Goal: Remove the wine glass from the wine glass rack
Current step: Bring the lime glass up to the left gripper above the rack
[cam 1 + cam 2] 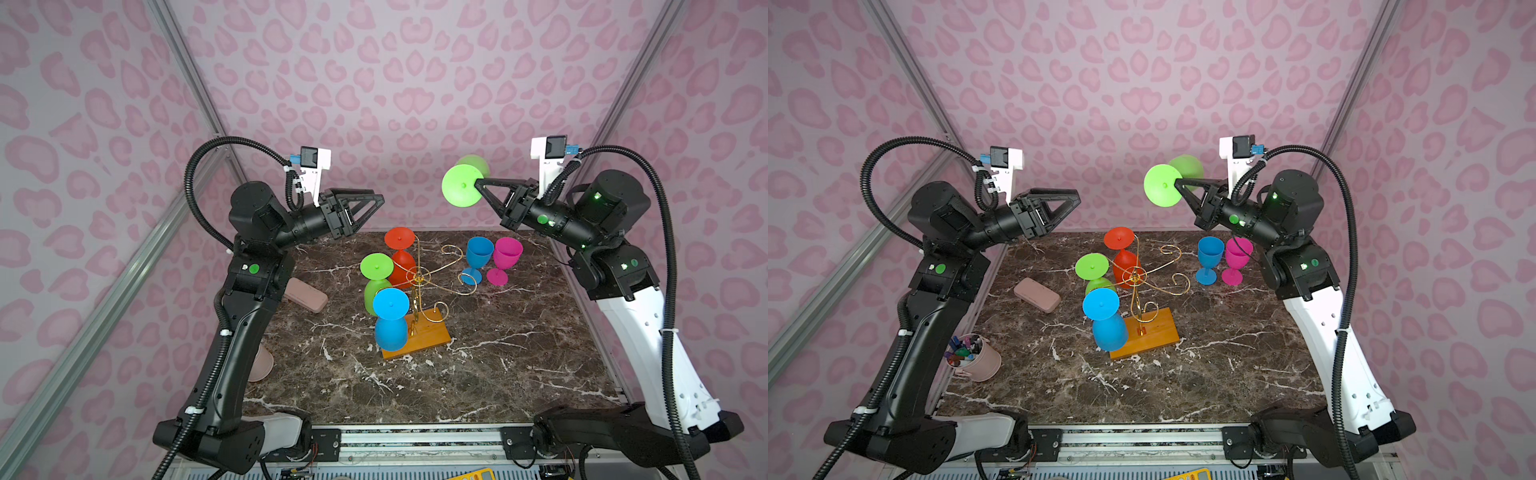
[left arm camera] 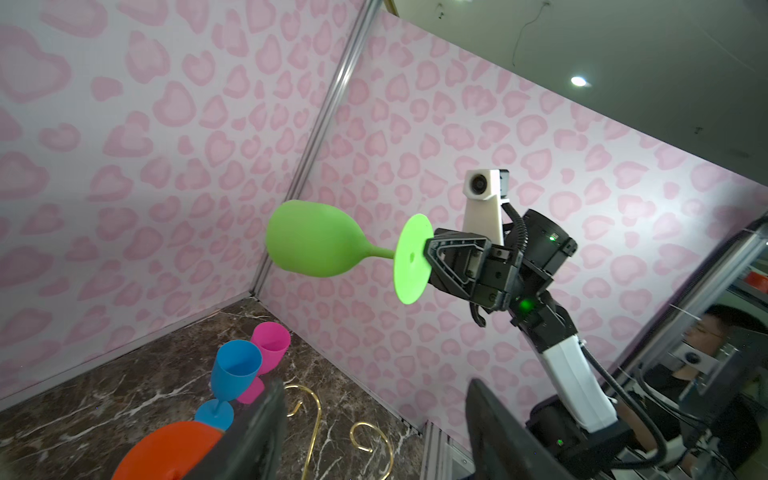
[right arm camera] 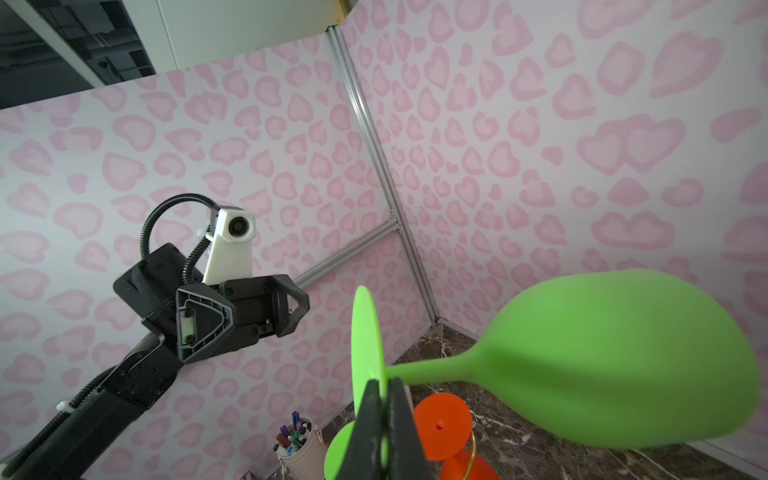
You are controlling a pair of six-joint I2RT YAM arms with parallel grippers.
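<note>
The right gripper (image 1: 480,183) is clamped on the foot rim of the green glass (image 1: 459,187). The glass hangs in the air at upper right of centre in both top views, clear of the rack (image 1: 428,337) at mid-frame below. It lies on its side, with its long axis about level, its foot at the jaws and its bowl pointing away toward the back wall. In the left wrist view it crosses mid-frame, bowl left, foot right.

The left gripper (image 1: 374,203) faces it from the left at about the same height. It is well apart from the glass, with its jaws parted and nothing between them. So the right arm alone has the glass. I judge the removal done. The next move probably turns on handing the glass over to the left gripper in mid-air, with that axis still level.
</note>
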